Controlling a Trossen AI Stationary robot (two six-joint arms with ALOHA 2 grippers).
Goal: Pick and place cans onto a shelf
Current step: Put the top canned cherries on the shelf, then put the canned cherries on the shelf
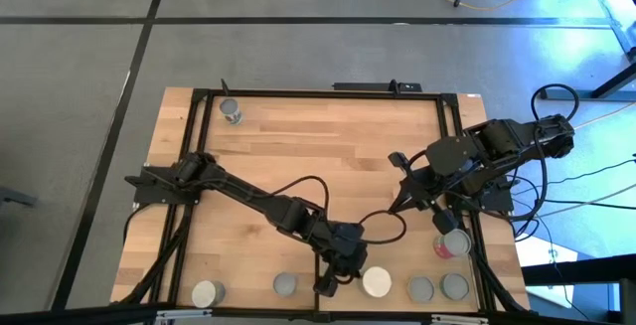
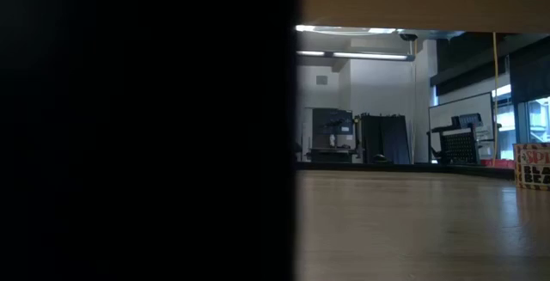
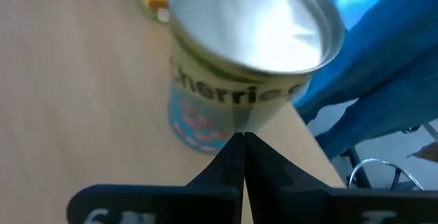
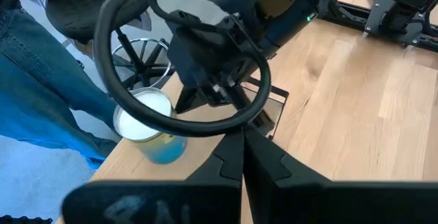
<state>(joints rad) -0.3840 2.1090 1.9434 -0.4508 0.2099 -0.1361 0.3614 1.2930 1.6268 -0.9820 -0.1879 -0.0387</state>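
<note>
Both grippers are pinched shut, holding nothing; the left gripper (image 1: 328, 283) sits bottom-middle beside the whitish can (image 1: 377, 282), ready to grab.

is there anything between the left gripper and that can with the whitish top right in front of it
Nothing visible. The left gripper, fingers shut, sits right beside the small round blue-labelled can with the whitish top at the table's near edge. In the left wrist view only bare light-wood tabletop lies between the fingertips and the can.
</note>
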